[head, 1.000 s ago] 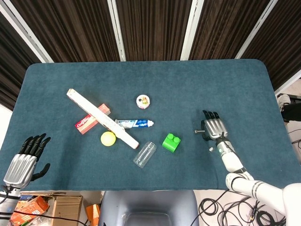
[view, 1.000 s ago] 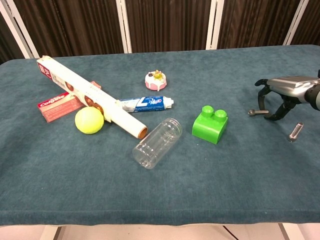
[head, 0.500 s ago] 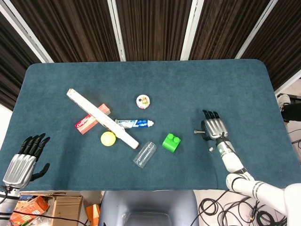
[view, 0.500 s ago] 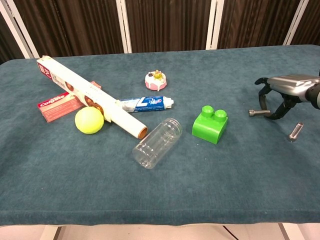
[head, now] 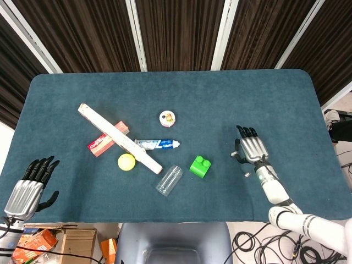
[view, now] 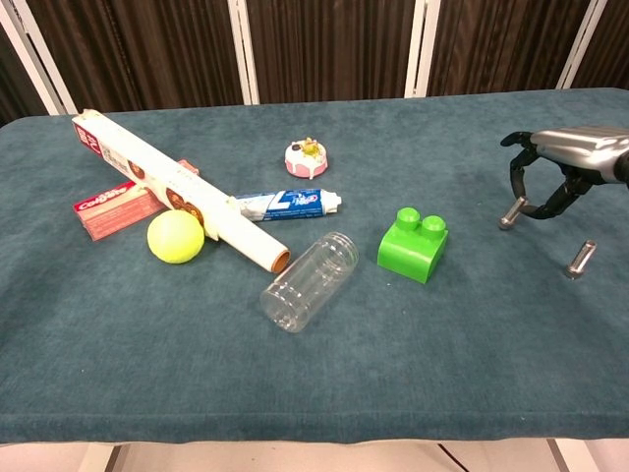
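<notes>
The right hand is pinching a small metal bolt between thumb & fingertip, w/ the bolt tilting down-left below the palm, just off the table; a second bolt is standing upright on the cloth just beside it, nearer the front edge; the green block is sitting well apart; the left hand is hovering w/ fingers spread, holding nothing, at the near-left corner.

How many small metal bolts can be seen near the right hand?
2. One small grey metal bolt is pinched in the right hand, tilted above the cloth. The other grey metal bolt stands upright on the blue table cloth, nearer the front edge.
</notes>
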You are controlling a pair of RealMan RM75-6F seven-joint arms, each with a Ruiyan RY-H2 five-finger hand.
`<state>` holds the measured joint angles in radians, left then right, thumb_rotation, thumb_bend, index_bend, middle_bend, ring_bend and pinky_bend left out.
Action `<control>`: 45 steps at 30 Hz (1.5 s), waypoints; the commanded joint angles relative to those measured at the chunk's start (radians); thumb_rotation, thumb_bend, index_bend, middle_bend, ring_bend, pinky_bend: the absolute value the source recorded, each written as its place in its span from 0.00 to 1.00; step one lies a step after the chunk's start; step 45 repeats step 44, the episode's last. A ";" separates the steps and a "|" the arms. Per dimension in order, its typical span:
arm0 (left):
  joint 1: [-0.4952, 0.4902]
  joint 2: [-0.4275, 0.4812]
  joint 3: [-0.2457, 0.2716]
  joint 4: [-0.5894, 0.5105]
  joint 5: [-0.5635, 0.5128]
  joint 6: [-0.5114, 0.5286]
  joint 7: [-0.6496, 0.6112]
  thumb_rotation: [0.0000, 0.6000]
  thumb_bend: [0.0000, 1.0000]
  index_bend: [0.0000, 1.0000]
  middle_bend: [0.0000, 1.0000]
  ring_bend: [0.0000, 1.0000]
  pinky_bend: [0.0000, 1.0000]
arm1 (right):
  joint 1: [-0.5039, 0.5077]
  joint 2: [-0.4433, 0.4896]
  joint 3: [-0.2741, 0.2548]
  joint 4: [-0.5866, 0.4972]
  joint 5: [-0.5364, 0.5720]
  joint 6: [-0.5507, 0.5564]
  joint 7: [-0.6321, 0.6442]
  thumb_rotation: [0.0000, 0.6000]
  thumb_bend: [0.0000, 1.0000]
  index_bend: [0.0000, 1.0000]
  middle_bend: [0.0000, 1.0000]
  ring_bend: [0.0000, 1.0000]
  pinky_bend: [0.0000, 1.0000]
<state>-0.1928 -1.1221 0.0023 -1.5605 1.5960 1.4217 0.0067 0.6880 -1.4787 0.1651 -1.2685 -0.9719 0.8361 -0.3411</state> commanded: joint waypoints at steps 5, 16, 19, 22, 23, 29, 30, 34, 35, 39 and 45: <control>0.000 0.001 -0.001 0.000 -0.002 -0.001 -0.003 1.00 0.35 0.00 0.00 0.00 0.07 | 0.011 -0.014 -0.001 0.012 0.014 -0.009 -0.012 1.00 0.33 0.57 0.00 0.00 0.00; 0.001 0.005 -0.005 0.003 -0.012 -0.001 -0.016 1.00 0.35 0.00 0.00 0.00 0.06 | 0.009 -0.008 -0.004 -0.005 0.015 0.003 -0.010 1.00 0.33 0.40 0.00 0.00 0.00; 0.000 0.006 -0.002 0.002 -0.007 -0.001 -0.017 1.00 0.35 0.00 0.00 0.00 0.06 | -0.001 0.007 -0.011 -0.027 -0.003 0.020 -0.002 1.00 0.33 0.34 0.00 0.00 0.00; 0.003 0.008 -0.003 0.002 -0.005 0.005 -0.023 1.00 0.35 0.00 0.00 0.00 0.06 | -0.034 0.050 -0.021 -0.096 -0.043 0.076 0.014 1.00 0.33 0.31 0.00 0.00 0.00; 0.004 0.011 -0.004 0.002 -0.007 0.008 -0.031 1.00 0.35 0.00 0.00 0.00 0.06 | -0.056 0.077 -0.027 -0.140 -0.061 0.114 0.018 1.00 0.33 0.27 0.00 0.00 0.00; 0.013 0.020 -0.011 0.006 -0.023 0.021 -0.052 1.00 0.35 0.00 0.00 0.00 0.06 | -0.181 0.220 -0.101 -0.374 -0.156 0.292 0.000 1.00 0.32 0.01 0.00 0.00 0.00; 0.016 0.021 -0.012 0.007 -0.021 0.028 -0.057 1.00 0.35 0.00 0.00 0.00 0.06 | -0.225 0.264 -0.134 -0.441 -0.195 0.350 -0.009 1.00 0.32 0.00 0.00 0.00 0.00; 0.022 0.007 0.005 0.025 0.058 0.079 -0.061 1.00 0.35 0.00 0.00 0.00 0.06 | -0.464 0.364 -0.282 -0.556 -0.435 0.709 -0.025 1.00 0.31 0.00 0.00 0.00 0.00; 0.020 0.004 0.007 0.025 0.061 0.077 -0.057 1.00 0.35 0.00 0.00 0.00 0.06 | -0.481 0.360 -0.282 -0.549 -0.446 0.732 -0.011 1.00 0.31 0.00 0.00 0.00 0.00; 0.015 -0.004 0.005 0.023 0.057 0.065 -0.037 1.00 0.35 0.00 0.00 0.00 0.06 | -0.507 0.378 -0.274 -0.538 -0.481 0.750 0.037 1.00 0.31 0.00 0.00 0.00 0.00; 0.010 -0.008 0.004 0.014 0.053 0.054 -0.017 1.00 0.35 0.00 0.00 0.00 0.06 | -0.519 0.395 -0.256 -0.532 -0.467 0.727 0.062 1.00 0.32 0.00 0.00 0.00 0.00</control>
